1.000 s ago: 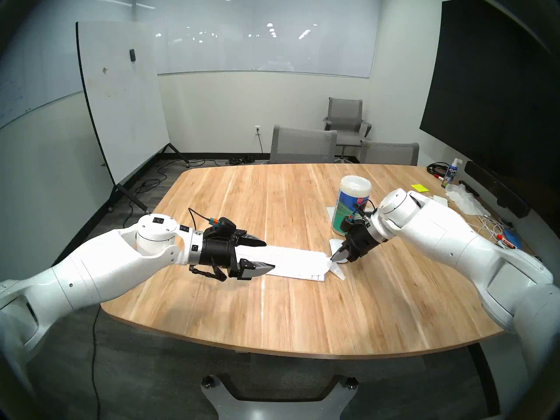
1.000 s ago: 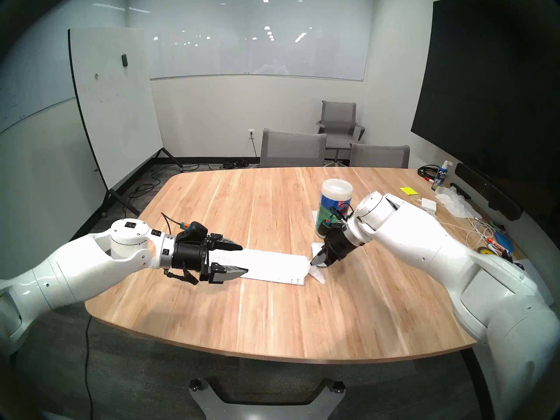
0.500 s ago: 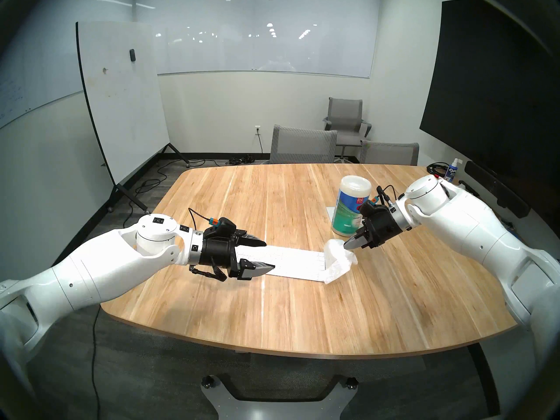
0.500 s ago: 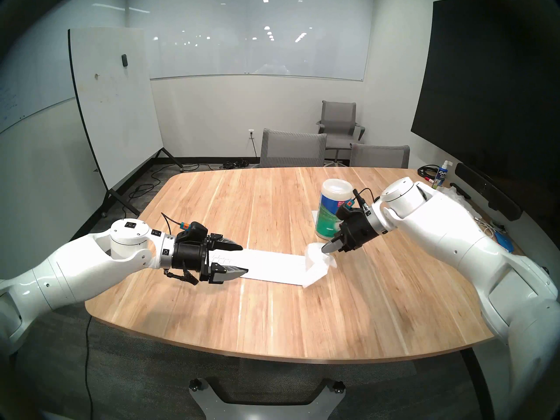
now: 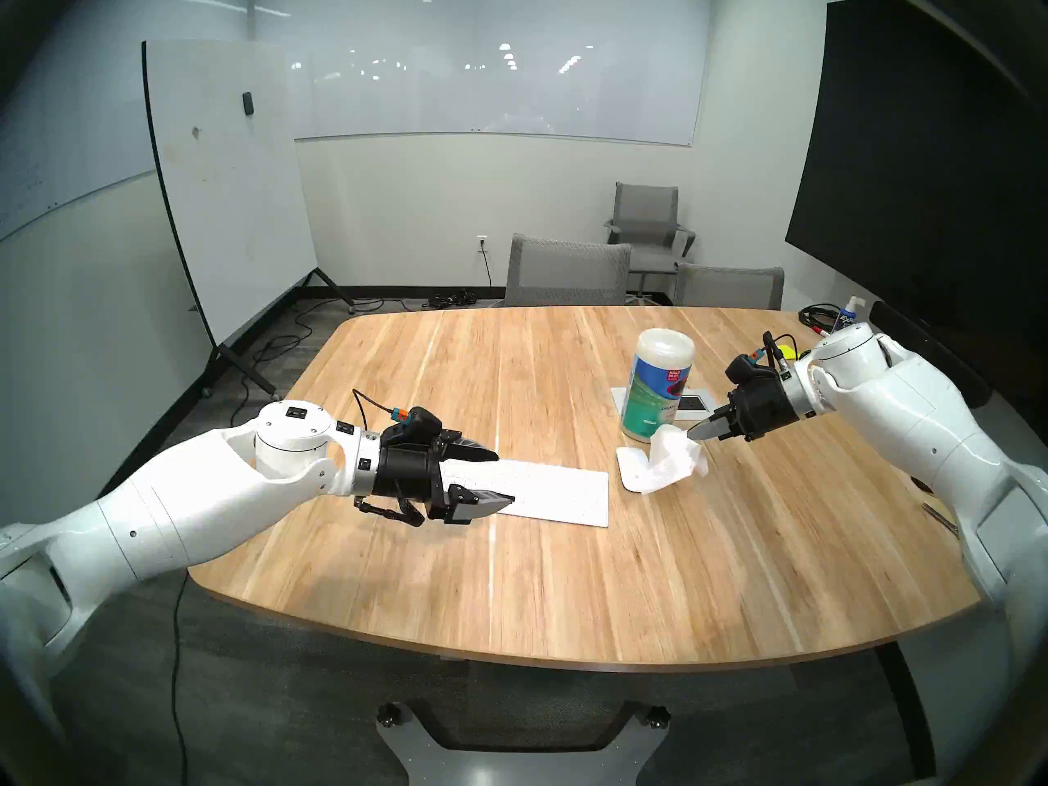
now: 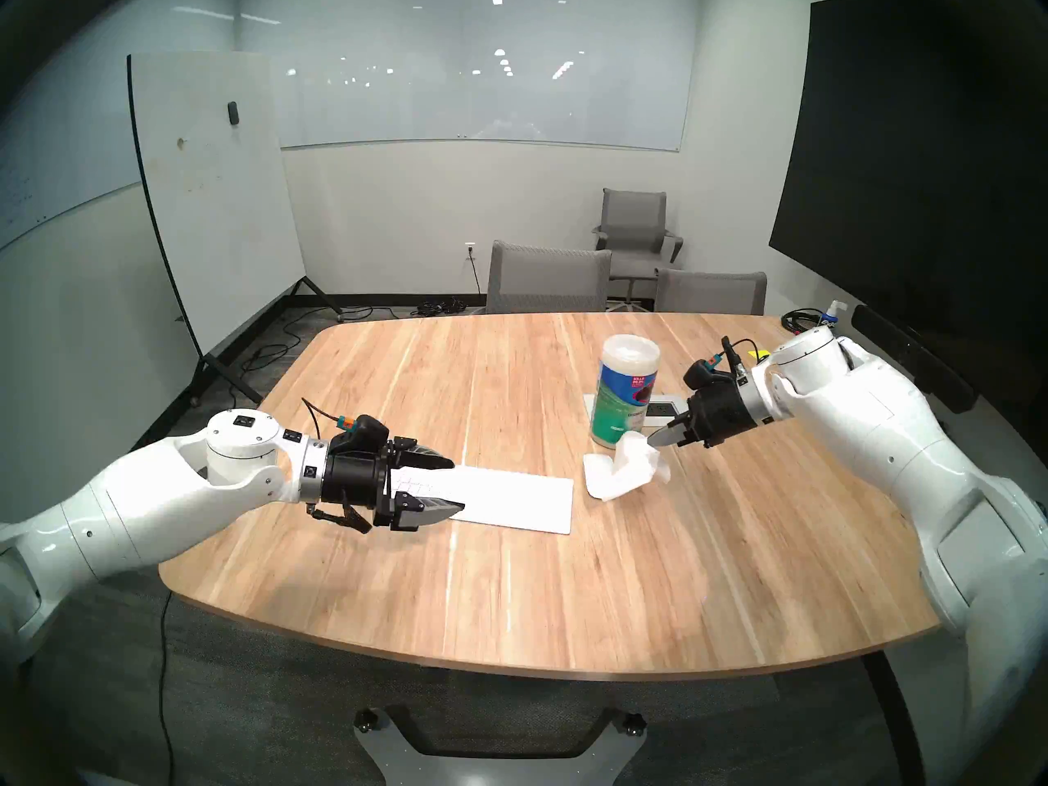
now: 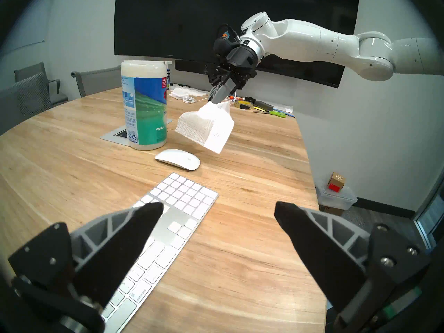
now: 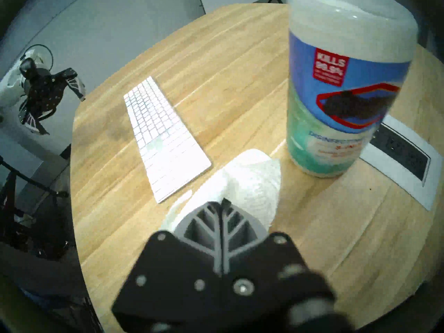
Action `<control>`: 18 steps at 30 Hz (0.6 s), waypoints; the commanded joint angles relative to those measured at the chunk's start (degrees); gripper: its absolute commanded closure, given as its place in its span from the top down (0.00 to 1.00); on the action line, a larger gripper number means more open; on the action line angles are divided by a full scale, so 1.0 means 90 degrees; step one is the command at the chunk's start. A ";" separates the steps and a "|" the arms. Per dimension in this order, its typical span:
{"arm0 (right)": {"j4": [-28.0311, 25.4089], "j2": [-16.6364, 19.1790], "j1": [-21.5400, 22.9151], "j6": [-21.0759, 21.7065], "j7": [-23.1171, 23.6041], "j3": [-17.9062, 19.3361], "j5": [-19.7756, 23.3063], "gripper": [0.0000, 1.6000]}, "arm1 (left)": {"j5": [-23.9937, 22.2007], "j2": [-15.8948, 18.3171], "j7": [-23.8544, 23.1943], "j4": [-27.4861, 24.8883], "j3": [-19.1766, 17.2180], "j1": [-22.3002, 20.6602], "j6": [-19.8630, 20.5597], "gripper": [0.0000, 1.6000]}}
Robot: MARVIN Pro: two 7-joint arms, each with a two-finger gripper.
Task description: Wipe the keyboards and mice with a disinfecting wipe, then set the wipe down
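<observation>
The white keyboard (image 5: 558, 495) lies flat on the wooden table (image 5: 510, 586). My left gripper (image 5: 505, 478) hovers open over its left end, nothing between the fingers (image 7: 134, 226). Right of the keyboard sits the white mouse (image 7: 177, 159), partly hidden behind the wipe in the head views (image 6: 596, 466). My right gripper (image 5: 694, 432) is shut on the rumpled white wipe (image 5: 675, 456), which hangs in the air just above and beyond the mouse (image 7: 206, 127). From the right wrist, the wipe (image 8: 252, 178) bunches in front of the shut fingertips and hides the mouse.
A tall wipe canister (image 5: 658, 390) with a green-blue label stands just behind the mouse, beside a power outlet plate (image 5: 696, 403) set in the table. Cables, scissors, tape and tissues (image 7: 264, 106) litter the table's right side. Grey chairs (image 5: 567, 271) line the far edge.
My right gripper has lifted the wipe off the keyboard's right end and carried it up and to the right, over the mouse. The left arm has stayed still.
</observation>
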 commanded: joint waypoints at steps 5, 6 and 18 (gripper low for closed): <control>0.0395 -0.0301 0.0162 0.0010 -0.0790 0.0193 -0.0092 0.00 | -0.0032 0.0005 -0.0006 -0.0083 -0.0077 -0.0081 -0.0013 1.00; 0.0466 -0.0339 0.0175 -0.0032 -0.0832 0.0183 -0.0115 0.00 | -0.0032 0.0005 -0.0006 -0.0083 -0.0077 -0.0081 -0.0013 1.00; 0.1093 -0.0696 0.0323 -0.0064 -0.1378 0.0275 -0.0286 0.00 | -0.0032 0.0004 -0.0007 -0.0082 -0.0077 -0.0081 -0.0014 1.00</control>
